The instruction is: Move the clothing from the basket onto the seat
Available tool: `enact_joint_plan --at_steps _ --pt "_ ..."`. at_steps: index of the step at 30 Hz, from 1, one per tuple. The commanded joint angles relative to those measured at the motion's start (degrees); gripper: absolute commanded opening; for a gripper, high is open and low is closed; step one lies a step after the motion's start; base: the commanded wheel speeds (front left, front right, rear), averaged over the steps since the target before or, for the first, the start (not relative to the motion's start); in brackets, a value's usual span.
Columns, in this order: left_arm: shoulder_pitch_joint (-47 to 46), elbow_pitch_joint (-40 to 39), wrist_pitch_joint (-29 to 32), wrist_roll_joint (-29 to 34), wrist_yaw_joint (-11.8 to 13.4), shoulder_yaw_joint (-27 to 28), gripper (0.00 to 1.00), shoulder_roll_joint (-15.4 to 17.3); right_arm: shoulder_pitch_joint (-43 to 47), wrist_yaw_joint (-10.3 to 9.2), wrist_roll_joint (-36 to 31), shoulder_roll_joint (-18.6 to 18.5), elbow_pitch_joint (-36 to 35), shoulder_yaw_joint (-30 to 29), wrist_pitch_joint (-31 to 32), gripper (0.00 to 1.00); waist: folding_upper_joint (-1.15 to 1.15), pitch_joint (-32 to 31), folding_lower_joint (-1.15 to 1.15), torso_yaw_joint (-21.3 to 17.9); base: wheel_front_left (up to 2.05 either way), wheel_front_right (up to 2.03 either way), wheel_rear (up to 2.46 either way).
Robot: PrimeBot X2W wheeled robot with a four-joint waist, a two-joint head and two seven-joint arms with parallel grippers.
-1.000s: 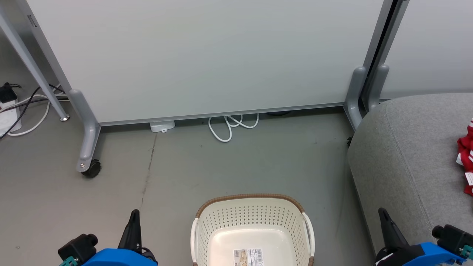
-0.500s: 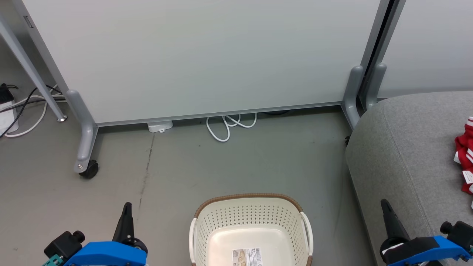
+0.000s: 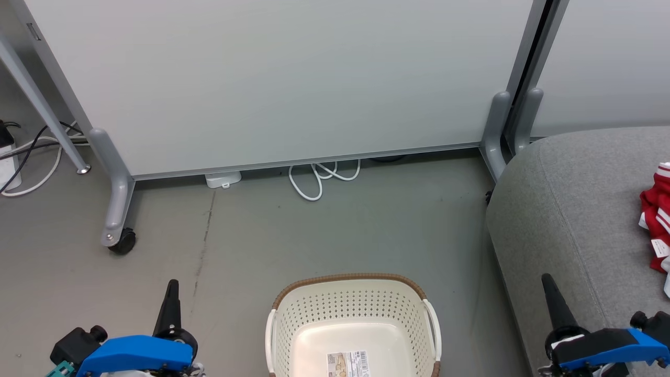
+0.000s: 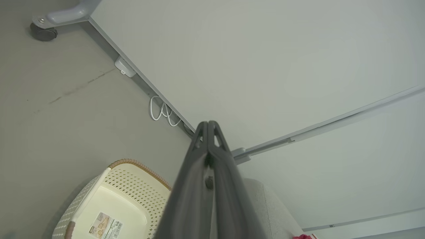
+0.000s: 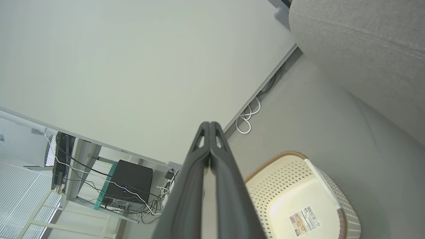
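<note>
The cream perforated basket (image 3: 354,319) with a brown rim sits on the floor at the bottom middle, holding nothing but a barcode sticker (image 3: 349,364); it also appears in the wrist views as the basket (image 4: 109,205) and the basket (image 5: 298,199). Red clothing with white stripes (image 3: 655,228) lies on the grey seat (image 3: 565,220) at the right edge, partly cut off. My left gripper (image 3: 171,287) hangs shut left of the basket, its fingers (image 4: 208,126) pressed together with nothing between them. Over the seat's front corner, my right gripper (image 3: 547,279) is shut too, its fingers (image 5: 210,124) closed and bare.
Pale partition panels (image 3: 293,78) on castor feet (image 3: 121,242) stand behind the basket. A white cable loop (image 3: 319,178) and a small white box (image 3: 223,179) lie at the panel's base. More cables (image 3: 31,157) trail at the far left.
The whole picture has shifted slightly, so the camera moved. Both grippers have risen slightly and spread a little outward in the head view, still shut. Basket and clothing stay put.
</note>
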Motion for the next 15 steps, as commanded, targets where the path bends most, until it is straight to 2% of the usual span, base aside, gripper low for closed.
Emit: enact_joint_plan --at_steps 1,15 --pt "-1.82 -0.9 0.33 -1.14 -0.05 0.61 0.0 0.11 -1.44 0.02 1.45 -0.42 -0.8 -0.1 0.19 0.0 0.0 0.01 0.0 -0.03 0.0 0.0 0.0" --pt "-2.32 -2.27 2.5 -8.67 -0.06 2.33 0.0 -0.11 -2.23 0.02 9.99 -0.49 -1.13 -0.31 1.31 0.0 0.0 0.11 0.0 -0.54 0.0 0.0 0.0"
